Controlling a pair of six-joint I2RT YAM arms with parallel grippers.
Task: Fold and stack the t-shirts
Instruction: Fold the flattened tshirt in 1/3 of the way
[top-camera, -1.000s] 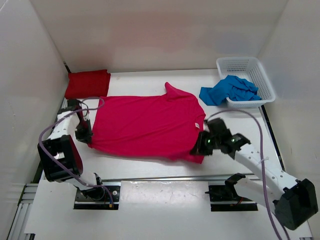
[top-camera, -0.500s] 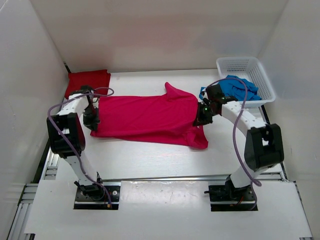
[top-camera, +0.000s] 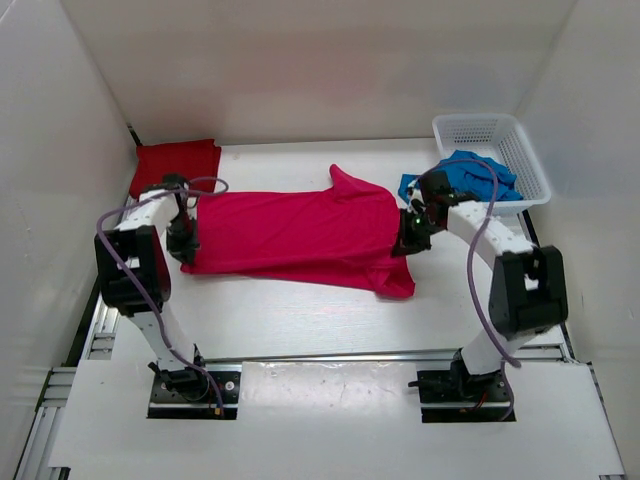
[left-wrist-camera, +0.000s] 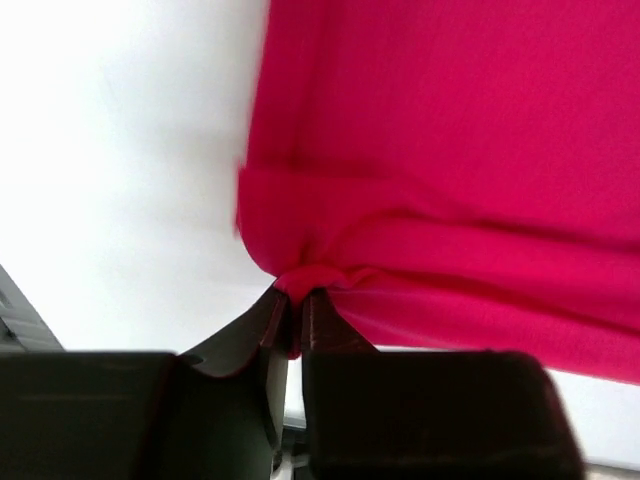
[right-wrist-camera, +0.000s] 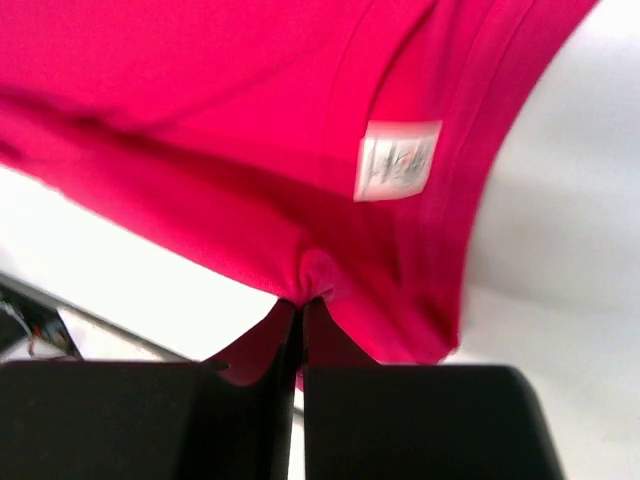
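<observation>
pink t-shirt (top-camera: 300, 235) with white label (right-wrist-camera: 397, 160), writing too blurred

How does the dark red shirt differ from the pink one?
The dark red shirt is a compact folded square in the far-left corner; the pink shirt lies spread across mid-table. Nothing touches the dark red shirt; the left gripper and right gripper pinch the pink shirt. Both rest on the table.
</observation>
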